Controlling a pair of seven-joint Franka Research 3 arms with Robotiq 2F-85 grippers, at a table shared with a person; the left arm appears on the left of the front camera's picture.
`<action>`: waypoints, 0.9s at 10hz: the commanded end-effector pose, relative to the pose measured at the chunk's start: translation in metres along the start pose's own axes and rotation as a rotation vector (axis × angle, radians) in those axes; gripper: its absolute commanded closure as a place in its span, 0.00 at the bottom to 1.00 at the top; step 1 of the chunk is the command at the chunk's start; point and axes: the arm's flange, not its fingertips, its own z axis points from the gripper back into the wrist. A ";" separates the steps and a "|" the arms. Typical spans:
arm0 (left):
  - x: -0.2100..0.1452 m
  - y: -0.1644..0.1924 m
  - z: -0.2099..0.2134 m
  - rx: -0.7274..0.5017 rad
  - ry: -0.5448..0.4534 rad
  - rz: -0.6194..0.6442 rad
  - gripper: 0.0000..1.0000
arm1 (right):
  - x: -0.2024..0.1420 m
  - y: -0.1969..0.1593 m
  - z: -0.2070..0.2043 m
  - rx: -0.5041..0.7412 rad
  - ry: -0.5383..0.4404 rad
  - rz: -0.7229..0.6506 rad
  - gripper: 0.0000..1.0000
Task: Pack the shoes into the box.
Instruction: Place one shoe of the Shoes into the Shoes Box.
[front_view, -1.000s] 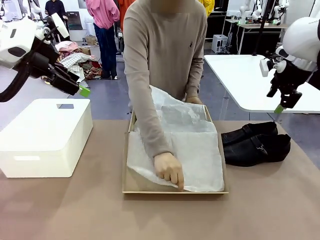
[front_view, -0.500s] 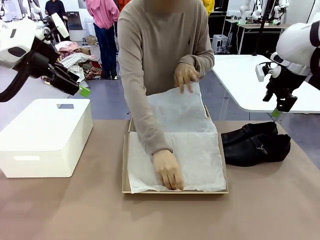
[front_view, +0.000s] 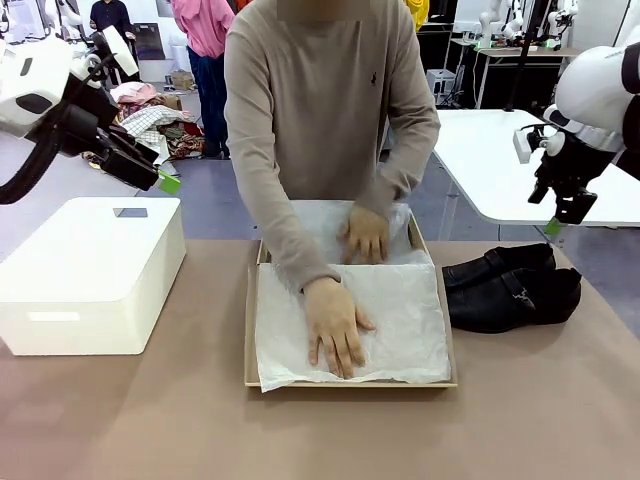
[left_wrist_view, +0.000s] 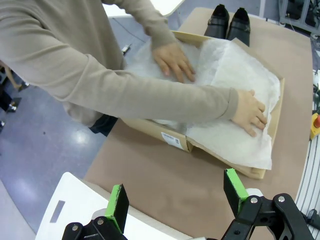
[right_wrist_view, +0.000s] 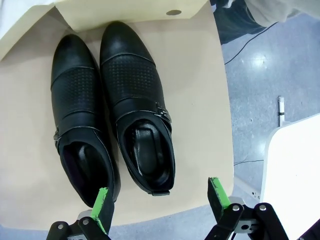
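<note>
Shared workroom with other tables and people behind. A brown desk (front_view: 150, 430) lies below me, and a person leans in from its far side.

Front view:
- My left end effector (front_view: 152, 172) hangs high over the white container (front_view: 90, 270). The box (front_view: 251, 330) sits below it, toward the middle.
- My right end effector (front_view: 562, 214) hangs above the shoes (front_view: 512, 288). They lie side by side on the desk just beside the box.
- The person presses the tissue paper (front_view: 405, 320) flat, one hand (front_view: 335, 328) on the near part and the other hand (front_view: 367, 233) farther in.

Left wrist view:
- Left end effector (left_wrist_view: 176, 196) is spread wide with nothing between its pads.
- The box (left_wrist_view: 165, 134) lies ahead of it with the person's arms across the lining.
- The shoes (left_wrist_view: 229, 22) are beyond the box.

Right wrist view:
- Right end effector (right_wrist_view: 160, 201) is spread wide and empty.
- The shoes (right_wrist_view: 135, 100) lie straight ahead, heels toward my pads and toes away.

Handling, my estimate:
- The leather looks stiff, with some weight to it.
- The glossy toe is probably slick.
- The best hold is likely the heel collar, one finger inside the mouth, or else across the strapped waist.

Room to move:
- The pair touch, so there is no gap between them for a finger.
- The outer flanks are free.
- The desk edge runs near the heels and along one flank, so a nudge could tip a shoe off.
- The box isn't clear while the hands work in it.
</note>
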 end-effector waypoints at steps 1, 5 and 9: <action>-0.001 0.001 0.000 -0.016 -0.014 -0.008 0.00 | -0.003 -0.016 -0.008 -0.005 -0.026 -0.024 0.00; -0.001 0.001 0.000 -0.016 -0.014 -0.008 0.00 | -0.010 -0.040 -0.024 -0.044 -0.053 -0.055 0.00; -0.001 0.001 0.000 -0.016 -0.014 -0.008 0.00 | -0.020 -0.049 -0.050 -0.035 -0.076 -0.010 0.00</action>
